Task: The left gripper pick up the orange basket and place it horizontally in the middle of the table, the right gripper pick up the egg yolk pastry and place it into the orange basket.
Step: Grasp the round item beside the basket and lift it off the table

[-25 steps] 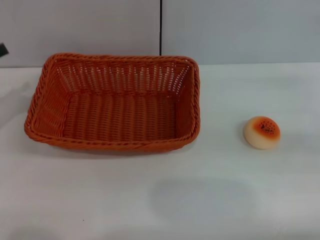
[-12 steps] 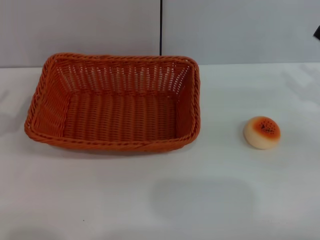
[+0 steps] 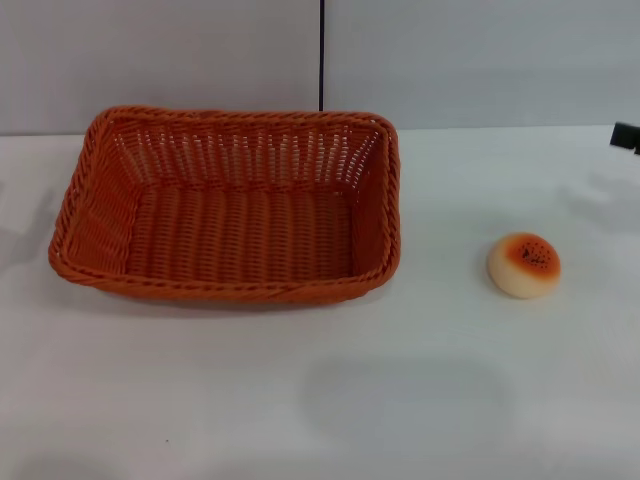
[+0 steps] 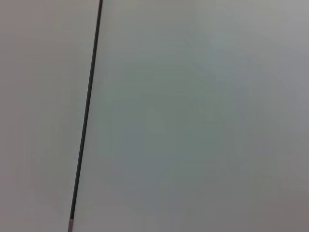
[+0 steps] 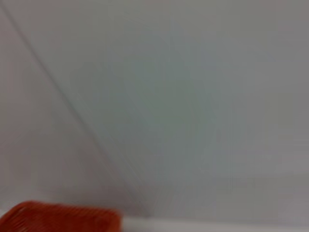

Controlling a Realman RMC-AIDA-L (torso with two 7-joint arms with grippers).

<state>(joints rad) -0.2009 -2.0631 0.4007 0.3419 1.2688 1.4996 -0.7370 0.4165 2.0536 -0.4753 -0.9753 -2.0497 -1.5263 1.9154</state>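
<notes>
Orange basket (image 3: 228, 205) unmoved, left of centre on table (image 3: 400, 400). Egg yolk pastry (image 3: 524, 265) unmoved, well apart to its right. Right gripper (image 3: 626, 136) tip newly lower at right edge; finger spread indiscernible. Left gripper out of sight.

Orange basket (image 3: 228, 205) upright (empty), table's left-centre; egg yolk pastry (image 3: 524, 265) well right.

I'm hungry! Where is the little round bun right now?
In the head view the egg yolk pastry sits alone on the white table, on the robot's right, apart from the orange basket.
</notes>
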